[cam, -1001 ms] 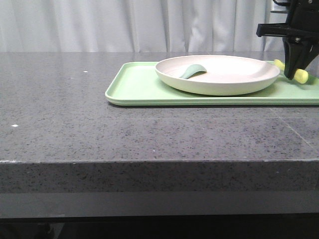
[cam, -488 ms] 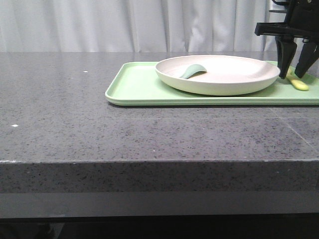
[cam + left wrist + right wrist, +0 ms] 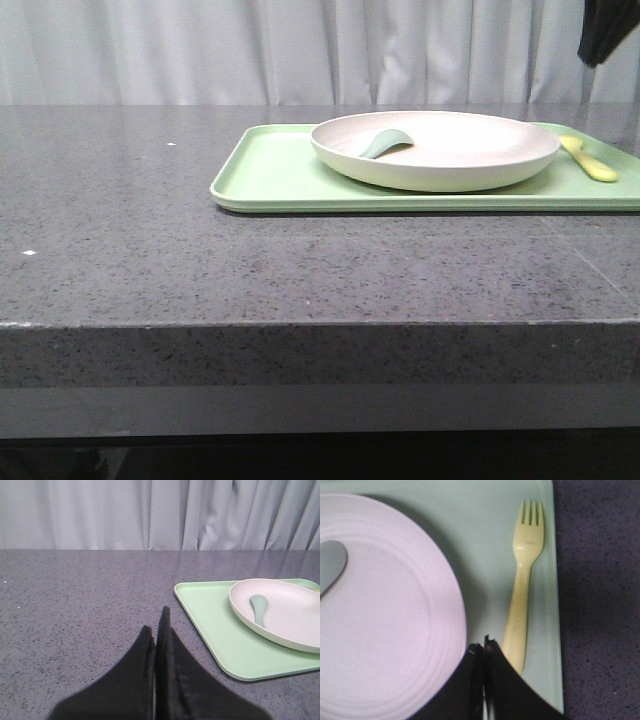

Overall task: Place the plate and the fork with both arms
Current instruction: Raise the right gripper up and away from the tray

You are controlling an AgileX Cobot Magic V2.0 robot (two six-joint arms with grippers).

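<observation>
On the speckled dark grey stone table (image 3: 150,230) lies a flat rectangular light green tray (image 3: 270,175). On it sits the large round cream-white matte plate (image 3: 440,150), a grey-green spoon (image 3: 385,143) inside. Just right, the small pale yellow plastic fork (image 3: 522,580) lies flat. Left hand (image 3: 156,630) and right hand (image 3: 484,652) are pressed closed, empty.

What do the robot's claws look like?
Both are black. The left gripper has two smooth, matte fingers that taper to thin points. The right gripper looks the same, with small notched tips. No cables or markings show.
</observation>
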